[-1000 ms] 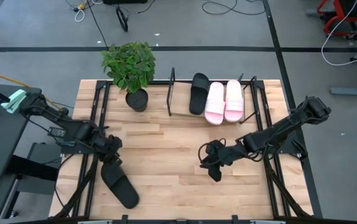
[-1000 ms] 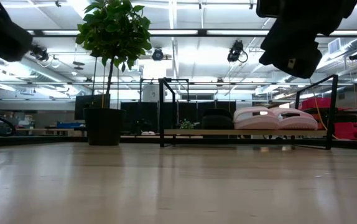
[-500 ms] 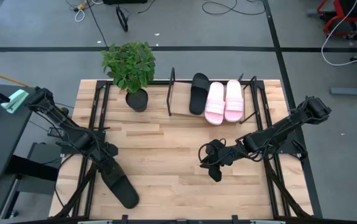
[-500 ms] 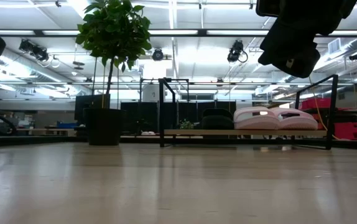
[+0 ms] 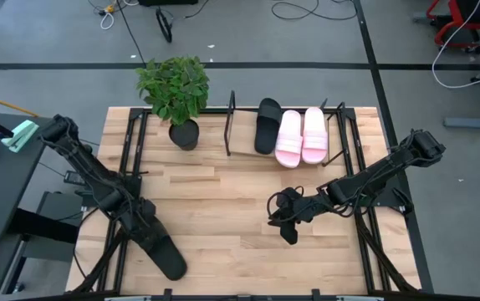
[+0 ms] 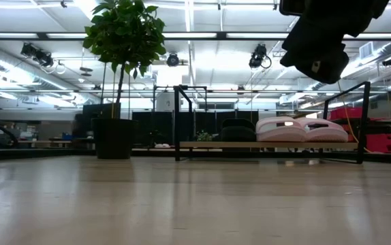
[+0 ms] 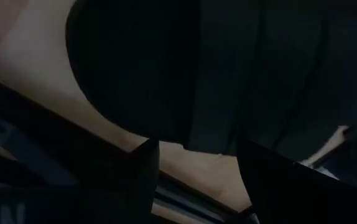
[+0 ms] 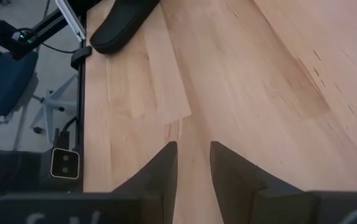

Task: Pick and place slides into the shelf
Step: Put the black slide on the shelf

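The left gripper, fingers half open, is hovering over the last black slide to grasp it, while the right gripper is waiting empty and part-open mid-table.

We note a table of light wood, its planks in mixed pale and honey tones. On the shelf, which has black end frames and a light wooden base, stand one black slide and two light pink slides. Another black slide lies on the table. The plant is green in a black pot. Both arms are dark.
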### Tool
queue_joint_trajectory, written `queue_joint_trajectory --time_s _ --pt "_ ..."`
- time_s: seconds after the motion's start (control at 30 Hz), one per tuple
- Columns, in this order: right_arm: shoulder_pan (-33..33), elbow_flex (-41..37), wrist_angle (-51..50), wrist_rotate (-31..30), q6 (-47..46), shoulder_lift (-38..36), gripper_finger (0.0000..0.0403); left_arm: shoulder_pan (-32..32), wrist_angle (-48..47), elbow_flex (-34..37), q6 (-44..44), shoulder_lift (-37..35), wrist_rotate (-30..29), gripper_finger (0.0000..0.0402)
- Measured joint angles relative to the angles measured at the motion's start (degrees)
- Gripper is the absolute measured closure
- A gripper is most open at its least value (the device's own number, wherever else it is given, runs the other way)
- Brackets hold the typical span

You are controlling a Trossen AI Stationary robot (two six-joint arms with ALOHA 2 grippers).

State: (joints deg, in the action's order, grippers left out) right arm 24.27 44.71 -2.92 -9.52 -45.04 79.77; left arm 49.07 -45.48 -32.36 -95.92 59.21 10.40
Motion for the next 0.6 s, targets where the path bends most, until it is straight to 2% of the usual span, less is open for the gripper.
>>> queue_joint_trajectory --time_s 0.27,0.43,0.6 --pt "0.0 0.0 1.0 0.0 -0.1 0.0 0.0302 1.3 11.4 5.7 -2.5 -1.1 -1.6 0.0196" --pt "0.0 0.0 1.1 -0.7 -0.4 0.0 0.0302 1.3 12.2 5.7 -1.0 -1.2 -2.0 0.0209" --pt "-0.2 0.0 1.1 -1.2 -0.4 0.0 0.0302 0.6 14.2 5.7 2.0 -1.2 -5.8 0.0219"
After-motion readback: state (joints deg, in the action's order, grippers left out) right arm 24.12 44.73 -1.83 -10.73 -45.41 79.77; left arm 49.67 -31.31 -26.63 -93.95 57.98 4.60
